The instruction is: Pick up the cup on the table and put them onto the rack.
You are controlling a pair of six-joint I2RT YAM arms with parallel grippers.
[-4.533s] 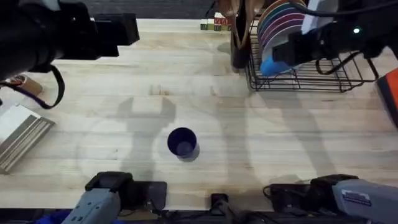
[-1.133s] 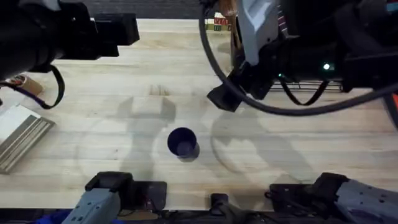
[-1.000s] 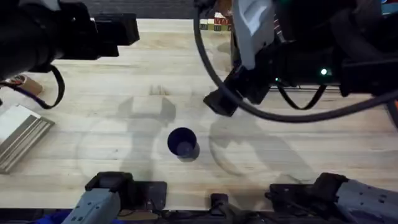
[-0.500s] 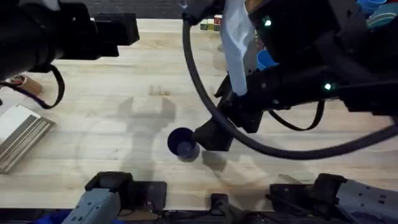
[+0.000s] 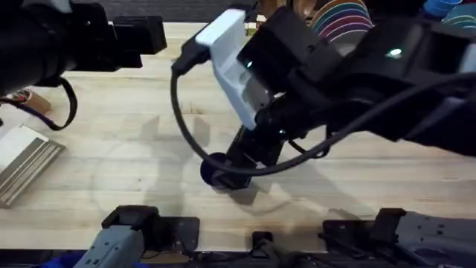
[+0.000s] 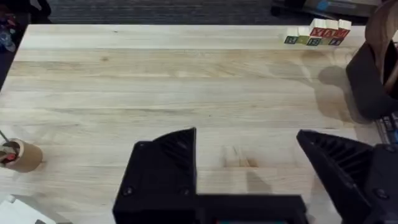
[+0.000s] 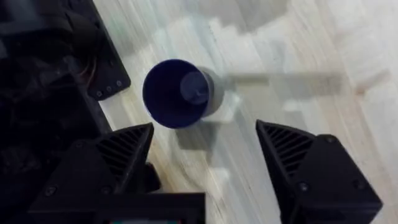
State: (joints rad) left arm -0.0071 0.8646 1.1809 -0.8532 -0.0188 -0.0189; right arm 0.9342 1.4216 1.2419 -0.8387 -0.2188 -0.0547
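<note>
With its fingers spread wide above the navy cup (image 7: 176, 93), the right gripper (image 7: 202, 158) looks off-centre, so one finger could tip it over.

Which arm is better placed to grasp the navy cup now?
The right. Its open gripper hovers just over the navy cup, while the left gripper, also open, is over bare table far from it.

No text can be read with any certainty. The blocks (image 6: 316, 33) at the table's (image 6: 155, 74) far edge, about one o'clock in the left wrist view, bear coloured letters too small to make out.
</note>
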